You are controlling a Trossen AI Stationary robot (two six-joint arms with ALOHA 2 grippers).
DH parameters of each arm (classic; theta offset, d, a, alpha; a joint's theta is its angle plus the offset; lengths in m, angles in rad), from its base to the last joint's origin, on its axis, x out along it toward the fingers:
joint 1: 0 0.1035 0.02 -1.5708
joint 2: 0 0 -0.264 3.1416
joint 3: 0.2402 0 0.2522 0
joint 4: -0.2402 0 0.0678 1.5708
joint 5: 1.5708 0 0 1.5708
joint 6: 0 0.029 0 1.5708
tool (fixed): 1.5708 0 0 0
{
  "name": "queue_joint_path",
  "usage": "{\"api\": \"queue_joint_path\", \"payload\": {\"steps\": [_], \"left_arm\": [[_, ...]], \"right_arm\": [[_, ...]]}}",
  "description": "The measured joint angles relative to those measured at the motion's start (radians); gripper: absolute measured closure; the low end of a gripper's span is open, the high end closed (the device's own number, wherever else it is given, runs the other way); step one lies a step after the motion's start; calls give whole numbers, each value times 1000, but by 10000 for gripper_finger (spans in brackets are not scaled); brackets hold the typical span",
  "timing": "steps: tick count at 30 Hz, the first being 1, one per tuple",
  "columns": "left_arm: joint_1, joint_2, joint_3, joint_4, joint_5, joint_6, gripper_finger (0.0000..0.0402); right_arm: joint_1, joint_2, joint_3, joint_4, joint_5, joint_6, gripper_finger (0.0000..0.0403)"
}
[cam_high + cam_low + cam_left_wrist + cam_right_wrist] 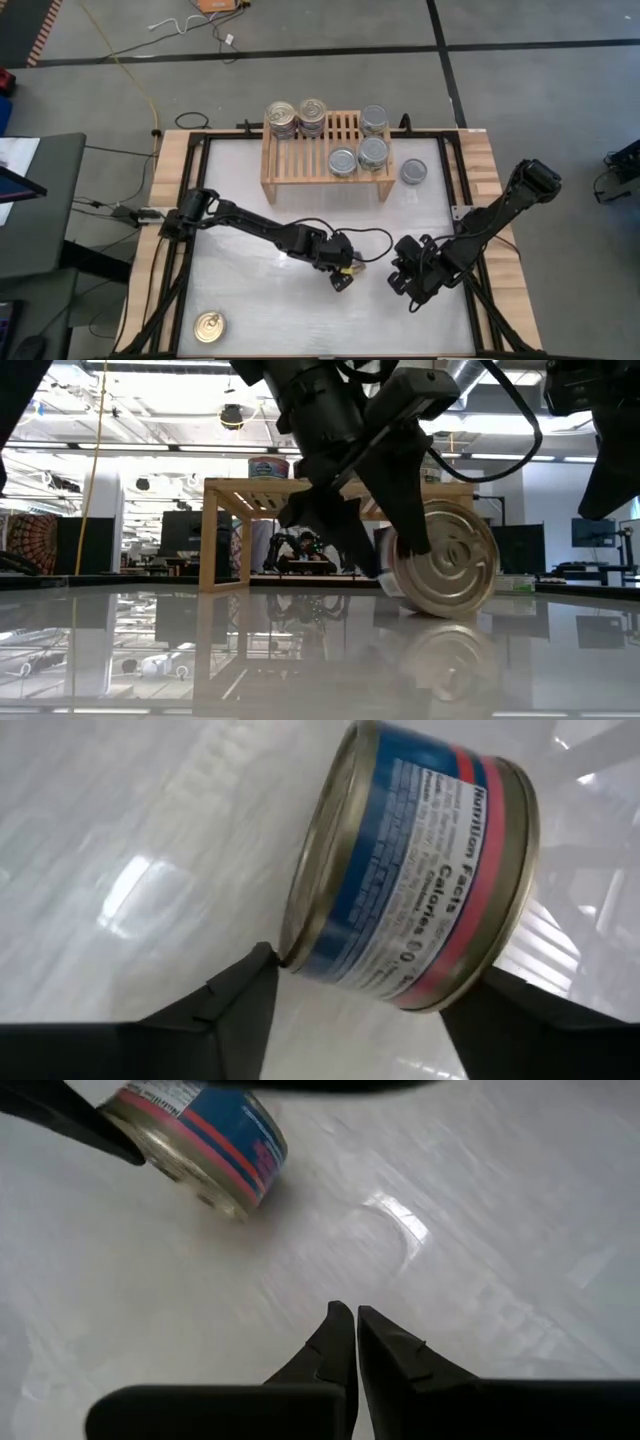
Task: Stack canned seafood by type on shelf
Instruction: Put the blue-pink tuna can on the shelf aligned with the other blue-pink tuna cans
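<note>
Fingers, left: my left gripper has its two fingers spread, one on each side of a blue-and-red tin; both tips look to be at its rims, but I cannot tell if they are pressing yet.

Tin, lie: it is tipped on its edge on the table, flat silver end facing out sideways, so its short axis runs across from one of my fingers to the other.

Tin, from my fingers: directly between them, just ahead of the tips.

Fingers, right: my right gripper has its fingers pressed together on nothing, hanging over bare table with the same tin near, off ahead.

Nearer arm: the left, by far.

Shelf: well beyond my left fingers, already carrying stacked tins; one grey-topped can sits beside it, and a gold-topped can lies well to the near side of my left arm.

Judgement: the grip must square across the flat ends, or the tin may roll.
</note>
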Motion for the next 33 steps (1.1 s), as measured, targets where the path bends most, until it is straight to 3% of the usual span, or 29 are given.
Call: {"api": "queue_joint_path", "payload": {"steps": [14, 26, 33], "left_arm": [[8, 0, 0, 88, 55, -7, 389], [22, -22, 0, 116, 64, -133, 391], [20, -29, 0, 146, 174, -164, 389]], "right_arm": [[24, 0, 0, -28, 0, -8, 358], [86, 0, 0, -63, 0, 17, 361], [114, 0, 0, -80, 0, 45, 373]]}}
